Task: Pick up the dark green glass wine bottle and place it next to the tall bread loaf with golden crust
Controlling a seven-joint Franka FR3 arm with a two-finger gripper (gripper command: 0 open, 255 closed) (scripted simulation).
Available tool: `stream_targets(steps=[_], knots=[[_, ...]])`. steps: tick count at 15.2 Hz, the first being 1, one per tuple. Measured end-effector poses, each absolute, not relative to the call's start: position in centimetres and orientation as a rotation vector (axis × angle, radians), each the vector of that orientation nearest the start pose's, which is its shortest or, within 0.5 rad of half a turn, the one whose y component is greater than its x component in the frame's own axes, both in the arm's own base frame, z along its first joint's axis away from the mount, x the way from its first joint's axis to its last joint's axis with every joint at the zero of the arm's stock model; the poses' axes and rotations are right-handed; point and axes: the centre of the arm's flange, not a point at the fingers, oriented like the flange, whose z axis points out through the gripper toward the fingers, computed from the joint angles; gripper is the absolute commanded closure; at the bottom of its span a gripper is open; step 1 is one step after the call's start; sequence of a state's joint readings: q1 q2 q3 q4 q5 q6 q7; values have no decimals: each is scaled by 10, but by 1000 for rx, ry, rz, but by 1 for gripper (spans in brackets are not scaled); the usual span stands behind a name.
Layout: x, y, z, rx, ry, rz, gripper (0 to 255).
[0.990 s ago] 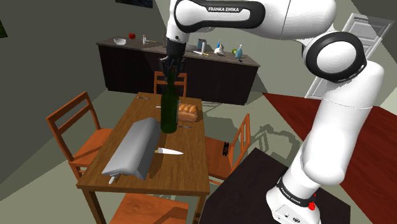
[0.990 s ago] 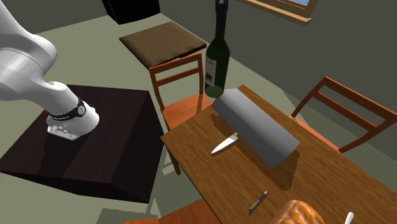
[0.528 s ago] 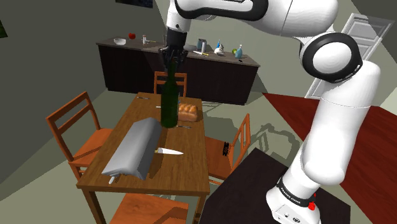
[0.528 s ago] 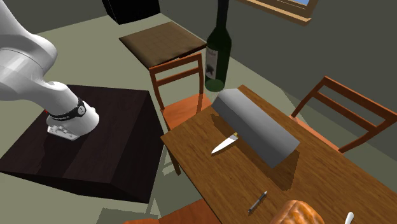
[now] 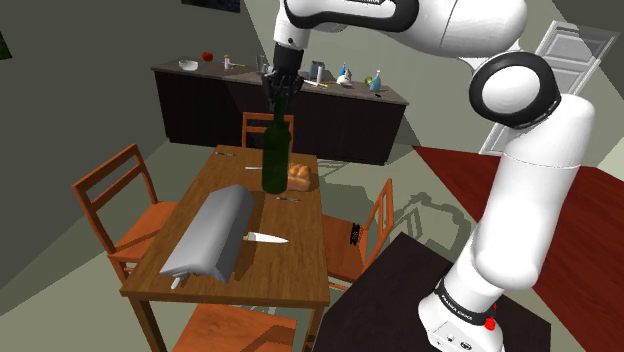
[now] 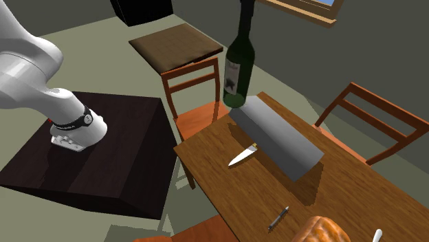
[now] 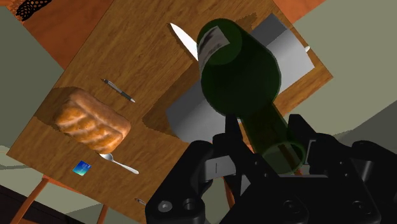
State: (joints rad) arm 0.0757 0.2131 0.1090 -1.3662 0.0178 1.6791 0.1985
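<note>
The dark green wine bottle (image 5: 276, 150) (image 6: 240, 65) (image 7: 245, 76) hangs from the gripper (image 5: 279, 88) (image 7: 273, 143). I see both black fingers pressed against the neck just under the mouth, closed only as far as the glass lets them. The bottle's long axis runs close to vertical, mouth up and base down. Its pale label faces the second exterior camera.

In the shoulder view the base hangs just beside the bread loaf (image 5: 299, 177) (image 6: 320, 230) (image 7: 91, 119), on the side away from the stand. I cannot tell there whether glass meets wood. In the second exterior view the bottle's base shows above the table (image 5: 300, 270) (image 6: 357, 185) (image 7: 121, 57), so I read the bottle as raised.

The loaf lies close to one long edge of the table. A spoon (image 7: 118, 163) and a small blue card (image 7: 80, 168) lie between the loaf and the table's short end. A pen (image 6: 278, 218) (image 7: 119, 91) lies on the loaf's other side. Past the pen from the loaf, bare wood runs to a long grey slab (image 5: 212, 232) (image 6: 275, 136) (image 7: 191, 121). A knife (image 5: 262, 238) (image 6: 242, 155) (image 7: 184, 39) lies crosswise beside the slab, well apart from the loaf.
</note>
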Motion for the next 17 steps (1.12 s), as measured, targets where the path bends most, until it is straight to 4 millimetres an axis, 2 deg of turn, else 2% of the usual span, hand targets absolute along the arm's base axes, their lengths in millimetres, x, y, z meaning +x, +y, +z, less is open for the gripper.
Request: stream_targets(steps=[17], knots=[[673, -88, 527, -3079, 29, -141, 255]])
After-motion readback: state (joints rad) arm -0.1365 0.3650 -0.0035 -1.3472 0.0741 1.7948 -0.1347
